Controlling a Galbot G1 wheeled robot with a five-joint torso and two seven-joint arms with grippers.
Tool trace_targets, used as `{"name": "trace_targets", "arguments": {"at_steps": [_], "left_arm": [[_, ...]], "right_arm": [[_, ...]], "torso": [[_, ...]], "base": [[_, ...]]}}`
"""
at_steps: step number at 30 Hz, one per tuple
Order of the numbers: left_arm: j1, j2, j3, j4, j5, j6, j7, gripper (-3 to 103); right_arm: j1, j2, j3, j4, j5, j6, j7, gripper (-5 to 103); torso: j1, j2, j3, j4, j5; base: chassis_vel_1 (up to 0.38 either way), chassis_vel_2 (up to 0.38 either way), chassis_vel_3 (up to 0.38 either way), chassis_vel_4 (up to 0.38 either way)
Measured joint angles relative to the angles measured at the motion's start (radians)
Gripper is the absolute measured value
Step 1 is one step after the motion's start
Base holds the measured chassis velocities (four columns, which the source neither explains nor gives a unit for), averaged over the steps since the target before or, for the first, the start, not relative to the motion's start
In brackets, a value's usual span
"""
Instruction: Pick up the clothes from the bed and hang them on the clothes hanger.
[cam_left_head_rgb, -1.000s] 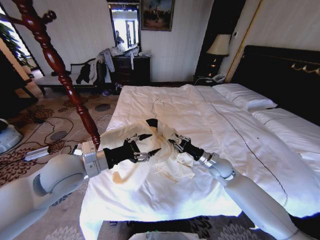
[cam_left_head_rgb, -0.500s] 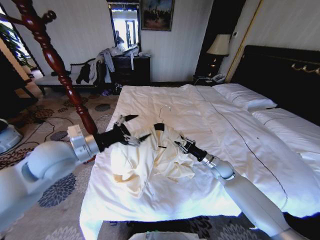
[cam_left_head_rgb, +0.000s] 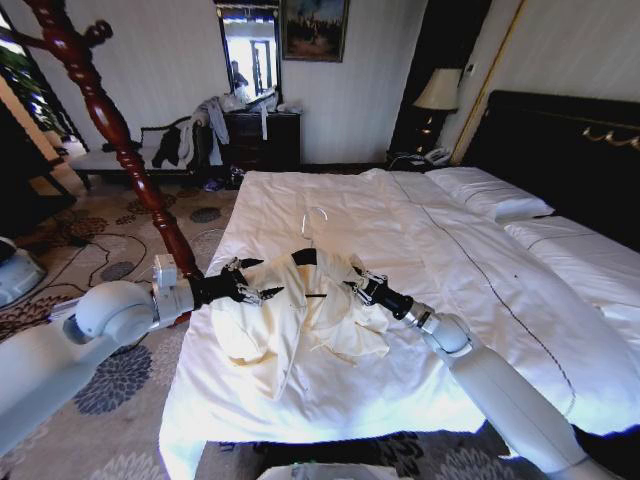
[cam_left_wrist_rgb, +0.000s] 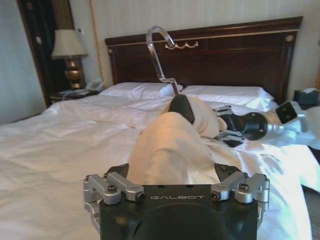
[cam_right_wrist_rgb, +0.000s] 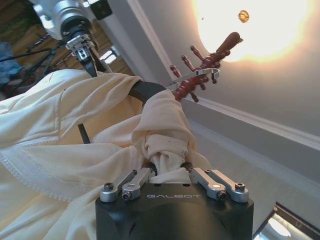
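Left gripper (cam_left_head_rgb: 245, 290) open and closing on a bunched fold of the clothes (cam_left_head_rgb: 290, 320) at the shirt's left shoulder, over the near left part of the bed (cam_left_head_rgb: 480, 260); in the left wrist view, cream fabric (cam_left_wrist_rgb: 170, 150) packed between the black fingers, metal linkages to either side. Right gripper (cam_left_head_rgb: 362, 285) closed on a twisted knot of the same shirt at the opposite shoulder; right wrist view shows the thin soft cloth (cam_right_wrist_rgb: 165, 140) wrung into a rope-like wad between the fingers. Shirt pale yellow-cream, matte, heavily creased, held by the right gripper alone, lower part draped in loose folds onto the white sheet. Clothes hanger (cam_left_head_rgb: 308, 258) inside the shirt: slim black curved shoulders showing at the neck opening, thin silver wire hook (cam_left_head_rgb: 314, 215) rising above the collar, bent into a crook. Same hook bright and polished in the left wrist view (cam_left_wrist_rgb: 159, 50) against the dark headboard (cam_left_wrist_rgb: 225, 55). Duvet smooth, white, lightly rumpled; pillows (cam_left_head_rgb: 490, 195) at the far end. Turned reddish-brown wooden pole (cam_left_head_rgb: 120, 130), glossy, slanting beside the bed's left edge. Patterned carpet (cam_left_head_rgb: 110, 400) below.
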Motion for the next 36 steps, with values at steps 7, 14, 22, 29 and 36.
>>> {"name": "trace_targets", "arguments": {"at_steps": [7, 14, 22, 29, 36], "left_arm": [[0.014, -0.019, 0.020, 0.040, 0.026, -0.026, 0.100, 66], [0.015, -0.026, 0.026, 0.076, 0.051, -0.043, 0.168, 44], [0.011, -0.032, 0.025, 0.121, 0.096, -0.070, 0.292, 18], [0.011, -0.036, 0.022, 0.136, 0.126, -0.085, 0.352, 18], [0.016, -0.041, 0.018, 0.139, 0.146, -0.087, 0.378, 18]], "right_arm": [[0.006, 0.009, -0.005, 0.006, -0.047, 0.015, -0.002, 20], [0.012, 0.010, -0.011, 0.020, -0.053, 0.019, 0.005, 21], [0.017, 0.007, -0.013, 0.041, -0.054, 0.020, 0.021, 24], [0.010, 0.007, -0.022, 0.054, -0.054, 0.018, 0.072, 25], [-0.002, 0.002, -0.028, 0.076, -0.007, 0.012, 0.120, 37]], "torso": [[0.000, 0.000, 0.000, 0.0000, -0.0001], [0.000, 0.000, 0.000, 0.0000, 0.0000], [0.000, 0.000, 0.000, 0.0001, -0.0001], [0.000, 0.000, 0.000, 0.0000, -0.0001], [0.000, 0.000, 0.000, 0.0000, 0.0000]], "base": [[0.000, 0.000, 0.000, 0.000], [0.000, 0.000, 0.000, 0.000], [0.000, 0.000, 0.000, 0.000], [0.000, 0.000, 0.000, 0.000], [0.000, 0.000, 0.000, 0.000]]}}
